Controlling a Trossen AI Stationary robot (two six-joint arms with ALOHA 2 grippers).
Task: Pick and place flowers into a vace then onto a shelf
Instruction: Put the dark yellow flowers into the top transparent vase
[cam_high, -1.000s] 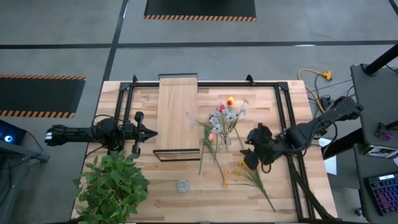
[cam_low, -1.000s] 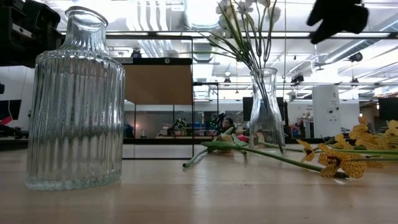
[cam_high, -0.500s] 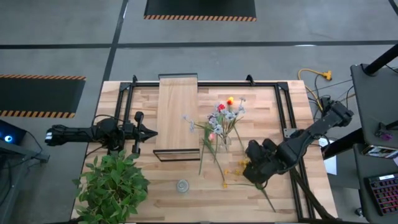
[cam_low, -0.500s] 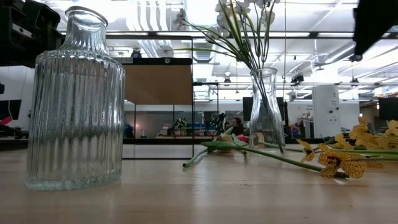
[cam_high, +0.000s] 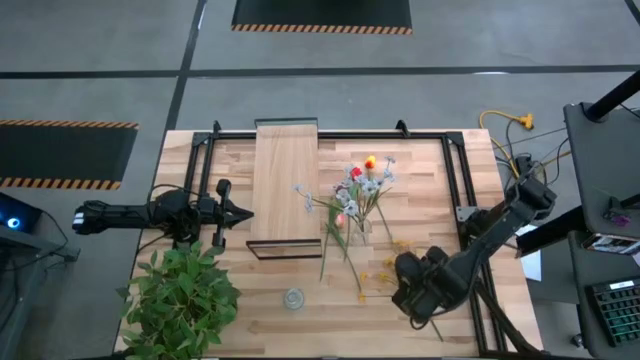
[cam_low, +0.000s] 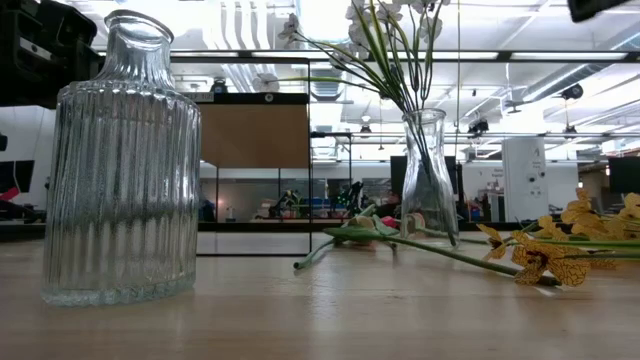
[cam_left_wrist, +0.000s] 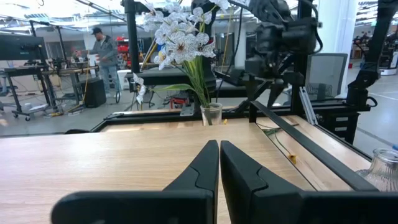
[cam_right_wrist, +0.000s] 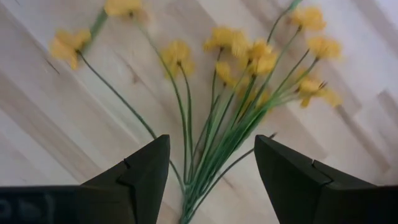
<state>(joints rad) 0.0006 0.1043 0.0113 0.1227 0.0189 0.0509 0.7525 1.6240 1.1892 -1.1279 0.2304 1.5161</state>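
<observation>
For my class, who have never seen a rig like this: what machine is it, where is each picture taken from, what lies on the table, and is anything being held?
It is a robot with two dark arms at a wooden table, each ending in a two-finger gripper. One picture looks straight down, one looks level across the tabletop, and one comes from each wrist.

On the table stand a narrow wooden shelf, a glass vase already holding several flowers, a ribbed glass bottle and a leafy plant. More flowers lie flat, among them a yellow spray.

The left gripper waits beside the shelf, fingers closed and empty. The right gripper hangs open just above the yellow spray's stems. Nothing is held yet.
</observation>
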